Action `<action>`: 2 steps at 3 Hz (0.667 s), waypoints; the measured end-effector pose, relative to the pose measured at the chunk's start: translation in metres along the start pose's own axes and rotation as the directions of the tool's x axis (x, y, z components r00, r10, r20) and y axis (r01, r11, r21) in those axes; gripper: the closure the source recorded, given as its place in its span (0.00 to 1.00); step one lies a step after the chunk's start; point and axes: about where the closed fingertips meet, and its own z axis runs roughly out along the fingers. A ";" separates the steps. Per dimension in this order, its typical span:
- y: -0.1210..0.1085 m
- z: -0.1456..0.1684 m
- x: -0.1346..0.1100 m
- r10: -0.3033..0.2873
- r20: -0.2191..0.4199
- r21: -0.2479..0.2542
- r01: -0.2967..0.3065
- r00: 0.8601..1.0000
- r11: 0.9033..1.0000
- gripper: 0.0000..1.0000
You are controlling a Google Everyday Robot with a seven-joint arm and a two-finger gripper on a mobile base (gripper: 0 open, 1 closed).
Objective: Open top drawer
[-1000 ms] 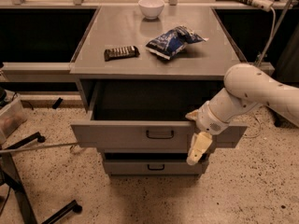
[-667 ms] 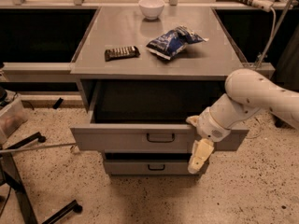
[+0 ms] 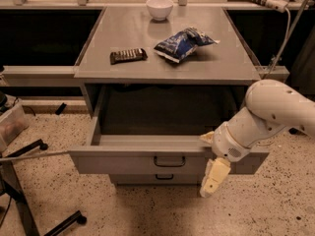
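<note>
The top drawer (image 3: 133,162) of the grey metal cabinet stands pulled well out, its dark tray open to view and its small dark bar handle (image 3: 169,161) at the centre of the front. A lower drawer (image 3: 157,178) shows shut beneath it. My gripper (image 3: 212,177) hangs at the end of the white arm (image 3: 270,114), in front of the drawer's right front, pointing down toward the floor, right of the handle and not touching it. One cream finger (image 3: 214,175) shows below the drawer front.
On the cabinet top (image 3: 221,63) lie a white bowl (image 3: 160,7), a blue snack bag (image 3: 183,43) and a dark bar (image 3: 128,55). A black stand leg (image 3: 19,195) and a thin rod (image 3: 34,155) are at the left. Speckled floor (image 3: 147,210) lies in front.
The drawer has come a little further out. My gripper has slipped slightly down and to the right along the drawer's front.
</note>
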 end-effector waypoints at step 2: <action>0.032 0.012 -0.001 0.005 0.007 -0.085 -0.004 1.000 0.996 0.00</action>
